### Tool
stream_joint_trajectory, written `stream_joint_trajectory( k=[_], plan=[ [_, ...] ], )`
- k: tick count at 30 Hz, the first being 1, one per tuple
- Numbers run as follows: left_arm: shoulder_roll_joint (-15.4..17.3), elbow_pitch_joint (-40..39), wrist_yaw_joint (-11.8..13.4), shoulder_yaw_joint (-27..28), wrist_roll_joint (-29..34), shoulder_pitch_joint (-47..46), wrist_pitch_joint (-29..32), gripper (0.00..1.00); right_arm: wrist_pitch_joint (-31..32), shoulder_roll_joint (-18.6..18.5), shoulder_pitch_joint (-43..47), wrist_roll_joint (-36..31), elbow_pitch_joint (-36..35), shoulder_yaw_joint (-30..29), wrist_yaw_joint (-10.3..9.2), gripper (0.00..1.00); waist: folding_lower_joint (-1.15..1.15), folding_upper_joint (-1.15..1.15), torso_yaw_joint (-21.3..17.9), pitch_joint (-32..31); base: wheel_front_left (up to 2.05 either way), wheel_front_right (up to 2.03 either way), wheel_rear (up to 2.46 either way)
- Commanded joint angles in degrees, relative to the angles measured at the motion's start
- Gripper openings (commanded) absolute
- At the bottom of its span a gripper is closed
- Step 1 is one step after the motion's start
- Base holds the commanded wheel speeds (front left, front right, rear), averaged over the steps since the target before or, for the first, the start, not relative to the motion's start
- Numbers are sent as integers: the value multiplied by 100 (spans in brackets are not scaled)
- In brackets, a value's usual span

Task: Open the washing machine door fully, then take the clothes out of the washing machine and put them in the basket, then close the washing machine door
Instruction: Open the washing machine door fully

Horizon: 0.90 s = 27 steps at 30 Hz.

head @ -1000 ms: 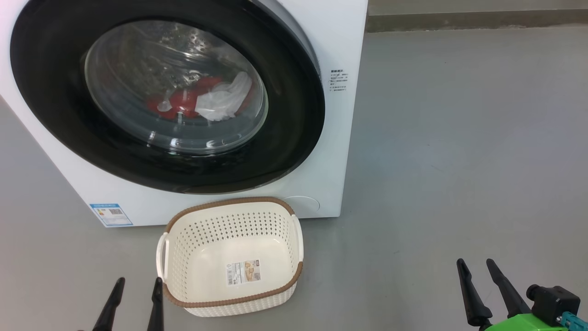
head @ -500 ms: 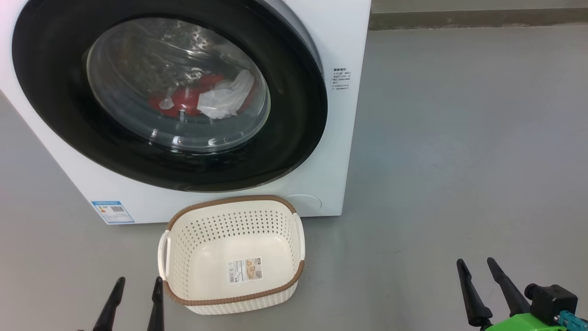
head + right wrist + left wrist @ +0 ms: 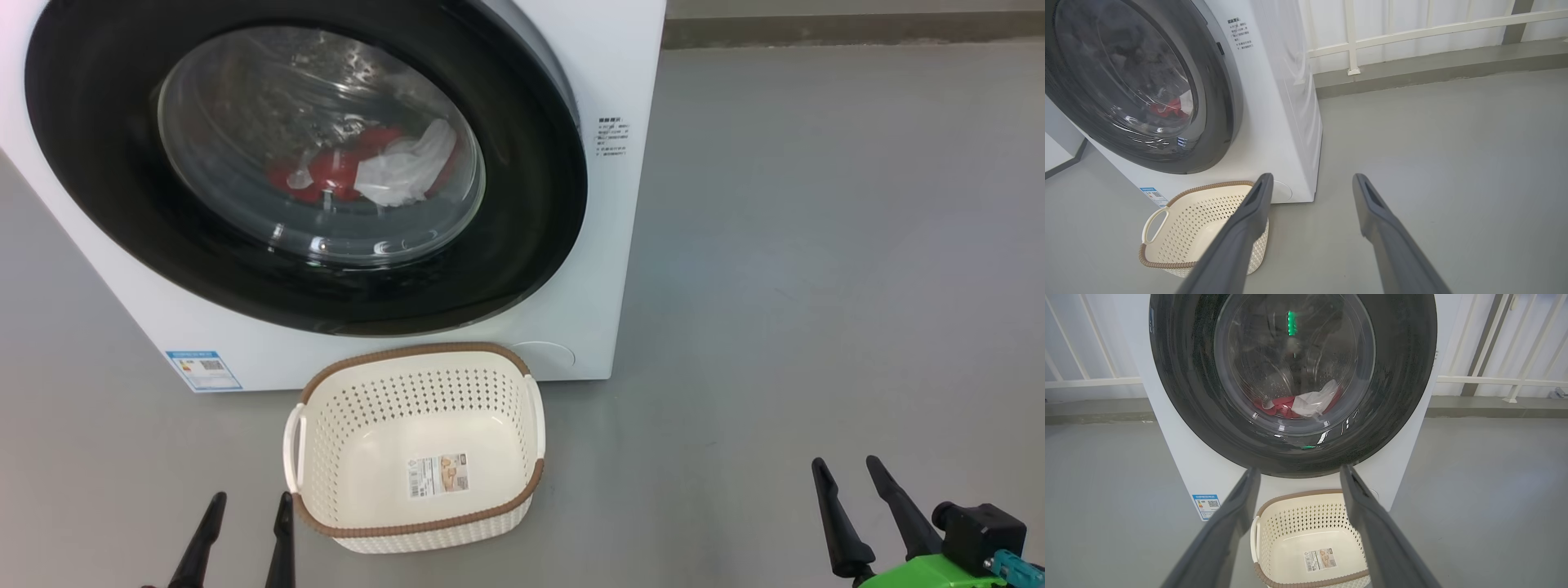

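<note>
The white washing machine [image 3: 604, 73] stands ahead, its round black-ringed door [image 3: 522, 245] shut against the front. Through the glass I see the red and white clothes [image 3: 367, 171] lying in the drum; the left wrist view shows the clothes [image 3: 1300, 405] too. The cream basket [image 3: 416, 445] sits empty on the floor just in front of the machine, its paper label on the bottom. My left gripper [image 3: 249, 500] is open at the lower left, close to the basket's left handle. My right gripper [image 3: 845, 465] is open at the lower right, far from everything.
Grey floor [image 3: 816, 245] spreads wide to the right of the machine. A low kerb with a white railing [image 3: 1412, 30] runs behind it. A blue label sticker [image 3: 202, 370] marks the machine's lower left front.
The whole head view has shifted slightly, with machine and basket drifting up and right, so the camera moved. Both grippers stay open in place.
</note>
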Motion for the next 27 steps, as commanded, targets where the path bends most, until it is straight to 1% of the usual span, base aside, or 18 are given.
stream_joint_trajectory(
  k=[1,3,4,5,7,10,11,19,24,25,27],
  plan=[
    [28,-136,-45,150,-38,-187,-70,100,-71,-53,-169,-107,-134,133,-6,100,0,0,18,36,0,0,0],
    [28,-152,-46,136,-39,-216,-70,100,-71,-42,-288,-83,-162,162,-6,100,0,0,37,91,0,0,0],
    [28,-165,-47,129,-41,-241,-70,100,-71,-34,-371,-47,-178,184,-6,50,0,0,49,131,0,0,0],
    [27,-176,-47,121,-46,-268,-70,100,-71,-24,-469,2,-192,203,-6,36,0,0,61,170,0,0,0],
    [27,-195,-48,101,-61,-319,-70,100,-71,-19,-701,104,-204,251,-6,1,0,0,88,251,0,0,0],
    [27,-228,-50,44,-80,-437,-70,100,-71,-15,-1164,293,-285,335,-6,0,0,0,158,431,0,0,0],
    [27,-228,-50,44,-80,-437,-70,100,-71,-15,-1164,293,-285,335,-6,0,0,0,158,431,0,0,0],
    [27,-400,-50,-150,-234,-907,-70,100,-71,-89,-2584,736,-354,485,-6,0,0,0,456,927,0,0,0],
    [27,-425,-31,-240,-322,-1112,-70,100,-71,-216,-3361,1176,-211,544,-6,0,0,0,605,1164,0,0,0],
    [27,-430,-26,-248,-344,-1180,-70,100,-71,-279,-3665,1336,-130,572,-6,0,0,0,646,1244,0,0,0],
    [27,-430,-21,-252,-352,-1240,-70,100,-71,-356,-3936,1407,-15,605,-6,0,0,0,685,1307,0,0,0]
  ],
)
